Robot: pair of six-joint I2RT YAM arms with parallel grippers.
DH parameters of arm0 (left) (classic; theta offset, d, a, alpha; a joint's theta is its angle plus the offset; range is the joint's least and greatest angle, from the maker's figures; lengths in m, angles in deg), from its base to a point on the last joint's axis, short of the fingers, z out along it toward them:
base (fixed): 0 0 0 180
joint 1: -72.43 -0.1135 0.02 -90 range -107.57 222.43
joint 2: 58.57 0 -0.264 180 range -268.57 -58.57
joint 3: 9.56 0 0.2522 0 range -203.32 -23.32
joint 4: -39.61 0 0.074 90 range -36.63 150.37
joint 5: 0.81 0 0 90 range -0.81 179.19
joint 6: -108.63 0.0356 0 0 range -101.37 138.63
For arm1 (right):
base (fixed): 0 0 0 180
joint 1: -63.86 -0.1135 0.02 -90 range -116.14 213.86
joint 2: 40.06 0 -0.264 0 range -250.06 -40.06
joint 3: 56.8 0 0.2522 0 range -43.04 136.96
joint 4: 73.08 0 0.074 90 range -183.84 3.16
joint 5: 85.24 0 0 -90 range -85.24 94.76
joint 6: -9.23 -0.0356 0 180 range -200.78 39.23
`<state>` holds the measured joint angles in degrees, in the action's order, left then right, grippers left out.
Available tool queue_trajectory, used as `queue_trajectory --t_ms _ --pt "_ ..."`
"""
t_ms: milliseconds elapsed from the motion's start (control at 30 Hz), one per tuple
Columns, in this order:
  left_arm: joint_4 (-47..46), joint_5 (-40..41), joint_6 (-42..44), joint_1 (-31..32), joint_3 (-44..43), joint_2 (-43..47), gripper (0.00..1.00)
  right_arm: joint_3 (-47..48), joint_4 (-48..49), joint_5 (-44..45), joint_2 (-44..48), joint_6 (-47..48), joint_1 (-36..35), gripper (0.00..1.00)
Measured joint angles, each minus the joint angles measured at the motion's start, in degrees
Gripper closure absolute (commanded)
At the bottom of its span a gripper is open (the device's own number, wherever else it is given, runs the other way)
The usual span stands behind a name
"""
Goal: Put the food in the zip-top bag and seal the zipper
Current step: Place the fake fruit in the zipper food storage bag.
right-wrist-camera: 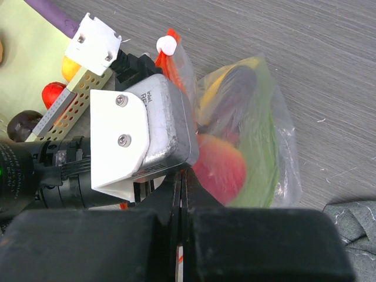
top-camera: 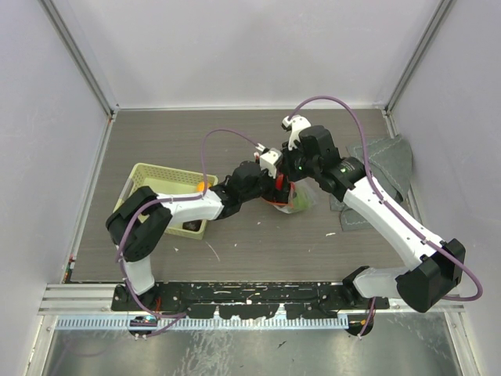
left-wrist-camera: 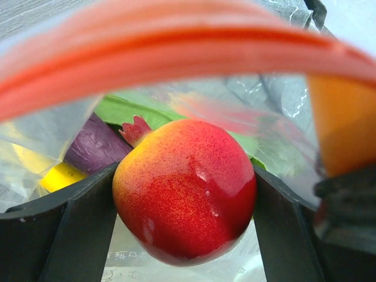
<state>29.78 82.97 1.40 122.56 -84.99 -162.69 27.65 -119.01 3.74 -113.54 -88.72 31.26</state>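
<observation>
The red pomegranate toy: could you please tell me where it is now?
Left wrist view: the pomegranate sits between the fingers of the left gripper, inside the clear bag.

Food [right-wrist-camera: 220, 167] in bag [right-wrist-camera: 282, 153], right of basket [top-camera: 156, 176]

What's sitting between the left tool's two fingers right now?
A red fruit with a yellow blush, touching both fingers, just inside the orange zipper of the bag. The left wrist view shows it.
</observation>
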Motion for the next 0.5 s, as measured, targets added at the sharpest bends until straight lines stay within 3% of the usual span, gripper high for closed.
queue_trajectory --t_ms 167,500 --pt "-1.2 0.6 -0.2 0.0 1.2 0.4 0.01 0.0 0.0 -0.2 0.0 0.0 0.0 1.00" --pt "1.4 2.4 0.0 0.0 4.2 6.9 0.02 0.0 0.5 -0.1 0.0 0.0 -0.1 1.00"
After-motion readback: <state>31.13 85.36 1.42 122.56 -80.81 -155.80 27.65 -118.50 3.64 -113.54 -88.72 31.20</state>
